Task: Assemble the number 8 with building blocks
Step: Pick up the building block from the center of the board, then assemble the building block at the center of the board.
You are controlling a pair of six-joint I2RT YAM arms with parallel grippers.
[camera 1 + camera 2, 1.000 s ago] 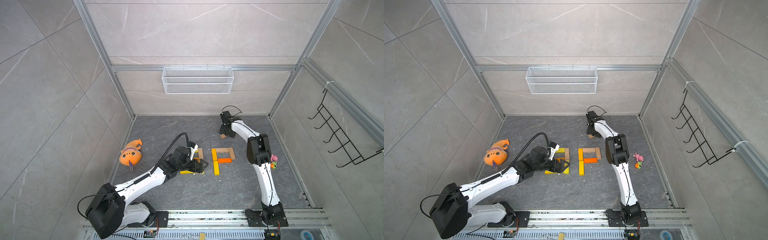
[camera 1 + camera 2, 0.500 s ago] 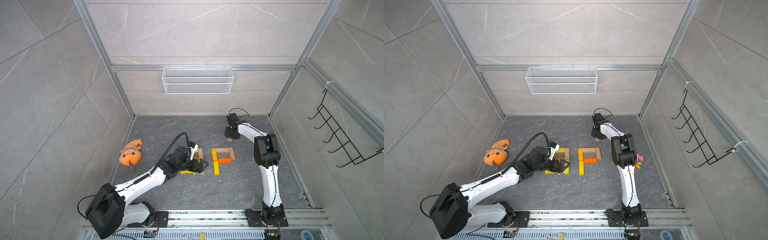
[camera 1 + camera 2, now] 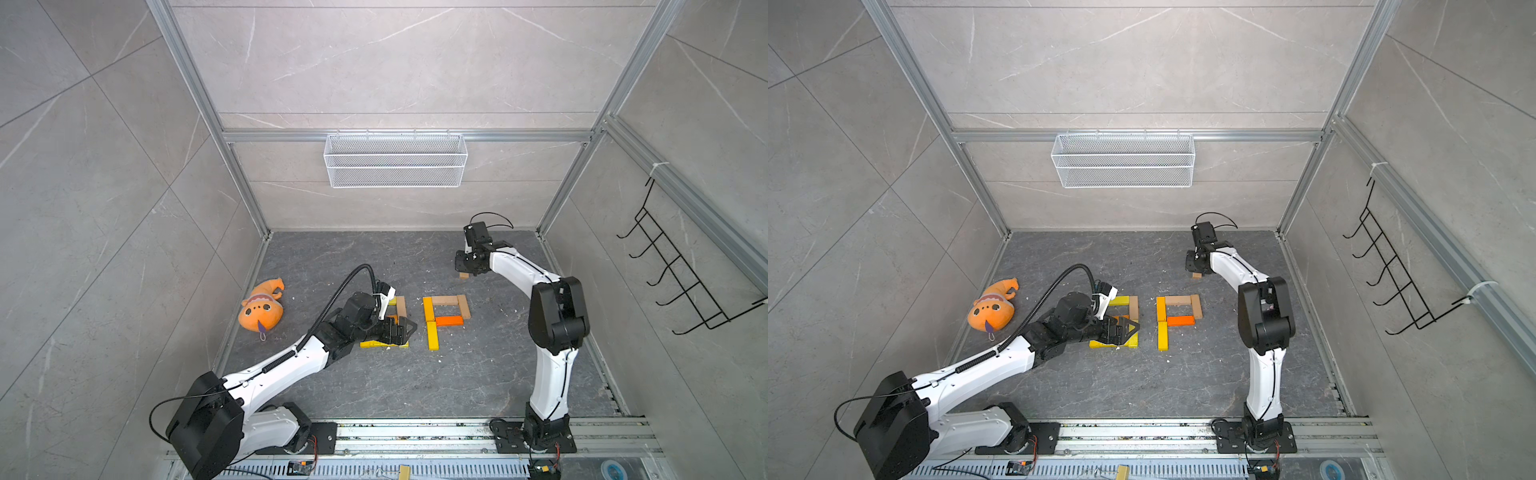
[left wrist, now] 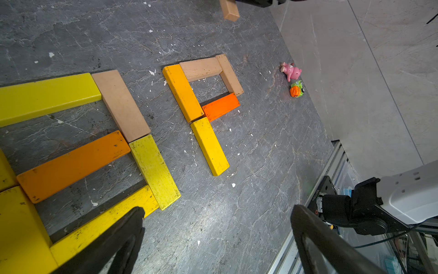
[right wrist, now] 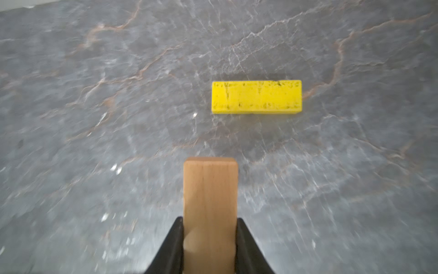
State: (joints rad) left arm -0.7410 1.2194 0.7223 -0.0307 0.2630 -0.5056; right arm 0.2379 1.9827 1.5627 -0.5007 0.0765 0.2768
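– Right tool (image 5: 209,229) is clenched on a tan wood block (image 5: 210,189); both fingers (image 5: 174,237) press its long sides and most of it sticks out past the tips.
– What lies ahead of it?
– One loose yellow block (image 5: 256,96), flat on the bench (image 5: 94,118), just beyond the held block's end and crosswise to it, apart from it.
– And the left tool (image 4: 217,210)?
– Released, spread wide, low over one corner of an eight-shaped figure (image 4: 73,163) built of yellow, orange and tan blocks. One fingertip (image 4: 135,218) sits over the figure's yellow bar (image 4: 106,219); whether it touches, I can't tell from that angle.
– Anything else nearby?
– Ahead of that tool's tips lies a P-shaped group (image 4: 189,99) of five blocks, flat and end to end. Past it, by the wall (image 4: 355,71), lie a pink pig toy (image 4: 291,71) and a small green-and-orange toy (image 4: 296,89). Behind the left tool, an orange plush toy (image 3: 262,307) rests near the bench's edge.
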